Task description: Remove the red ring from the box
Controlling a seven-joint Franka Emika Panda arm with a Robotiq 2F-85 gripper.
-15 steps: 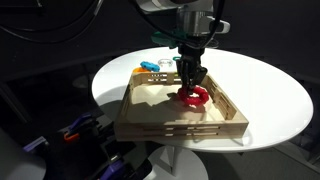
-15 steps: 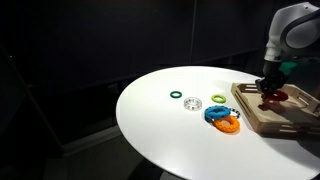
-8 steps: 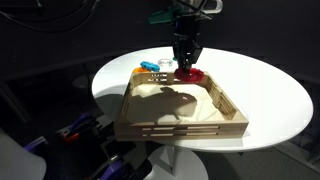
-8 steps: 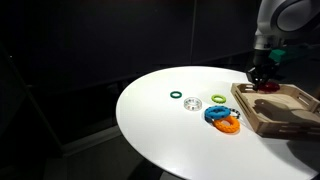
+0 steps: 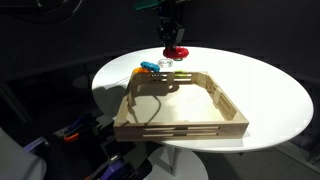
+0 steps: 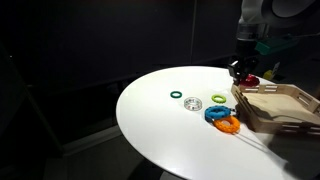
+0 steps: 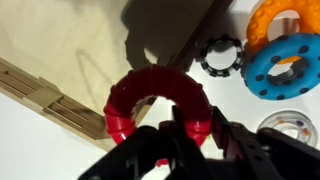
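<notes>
No readable text, label, brand, number or sign anywhere in these views.

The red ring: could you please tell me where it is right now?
The red ring hangs in the shut gripper, raised above the far rim of the box in an exterior view, near the blue ring lying on the table.

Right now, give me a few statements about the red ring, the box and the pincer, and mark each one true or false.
The pincer holds the red ring above the table, outside the box. True.
The blue ring lies inside the box. False: it lies on the table beside the orange ring.
The pincer is open. False: it is shut on the red ring.
A small green ring lies on the table, apart from the box. True.
</notes>
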